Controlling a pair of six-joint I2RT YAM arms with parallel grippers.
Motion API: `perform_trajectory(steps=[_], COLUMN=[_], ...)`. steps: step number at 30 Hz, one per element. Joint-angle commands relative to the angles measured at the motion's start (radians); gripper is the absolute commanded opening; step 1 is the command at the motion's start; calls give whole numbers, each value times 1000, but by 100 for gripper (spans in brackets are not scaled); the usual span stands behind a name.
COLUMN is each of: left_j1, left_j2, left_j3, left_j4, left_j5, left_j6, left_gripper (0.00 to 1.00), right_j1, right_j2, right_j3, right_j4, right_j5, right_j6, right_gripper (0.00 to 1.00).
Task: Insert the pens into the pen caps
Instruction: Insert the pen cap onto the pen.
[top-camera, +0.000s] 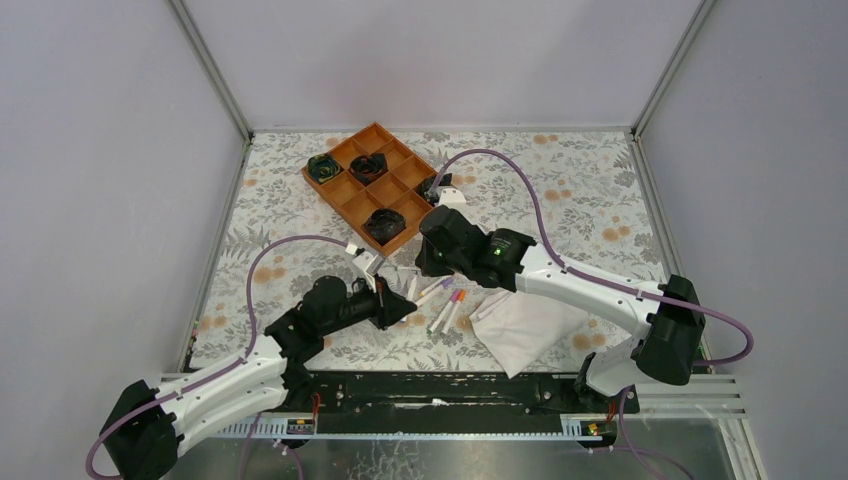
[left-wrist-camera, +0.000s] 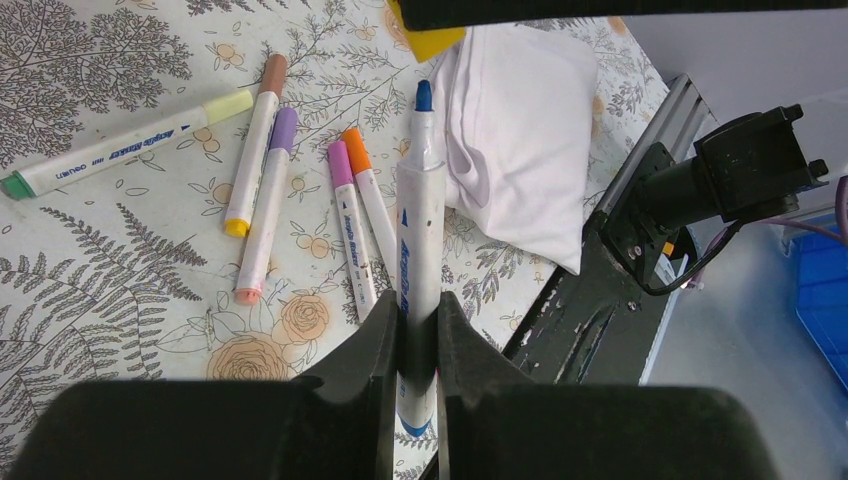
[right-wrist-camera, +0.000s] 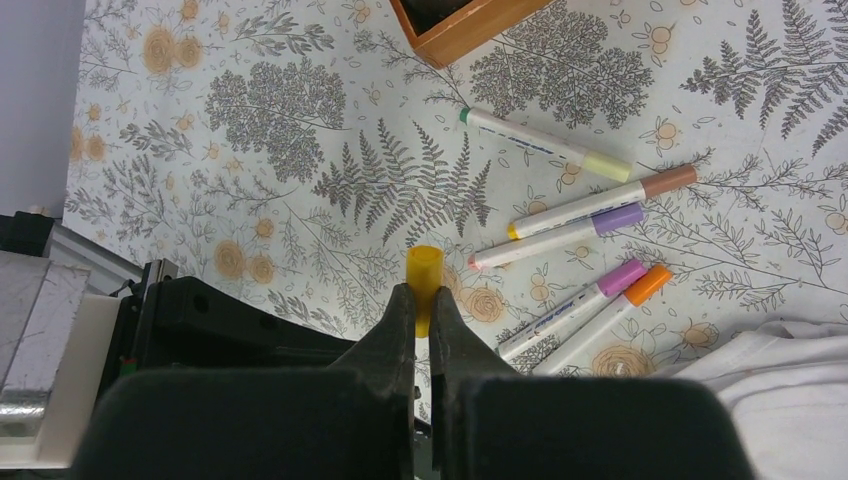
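Observation:
My left gripper (left-wrist-camera: 420, 305) is shut on a white pen (left-wrist-camera: 420, 220) whose bare blue tip (left-wrist-camera: 423, 95) points away from me. My right gripper (right-wrist-camera: 422, 295) is shut on a yellow pen cap (right-wrist-camera: 423, 270). In the left wrist view that cap (left-wrist-camera: 425, 40) hangs just beyond the blue tip, with a small gap between them. In the top view both grippers meet at the table's middle, the left gripper (top-camera: 405, 303) below the right gripper (top-camera: 425, 265). Several capped pens (left-wrist-camera: 268, 200) lie on the cloth-patterned table, with brown, purple, pink, orange and pale yellow caps.
A folded white cloth (top-camera: 525, 325) lies right of the pens, near the front edge. An orange compartment tray (top-camera: 398, 160) with dark items stands at the back middle. The black front rail (left-wrist-camera: 590, 300) runs along the table edge.

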Motion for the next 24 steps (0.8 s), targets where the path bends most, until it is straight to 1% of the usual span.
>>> perform_trajectory(steps=[1, 19, 24], left_j1=[-7, -8, -8], left_j2=[-8, -11, -11], left_j3=[38, 47, 53], left_j4=[85, 73, 53], left_j5=[-24, -50, -90], left_j6=[-9, -23, -44], left_gripper=[0, 0, 0], right_j1=[-5, -3, -4], right_j2=[0, -2, -9], right_j3=[2, -1, -9], right_j4=[43, 54, 61], right_j5=[-22, -61, -60], right_j6=[-4, -22, -26], right_gripper=[0, 0, 0])
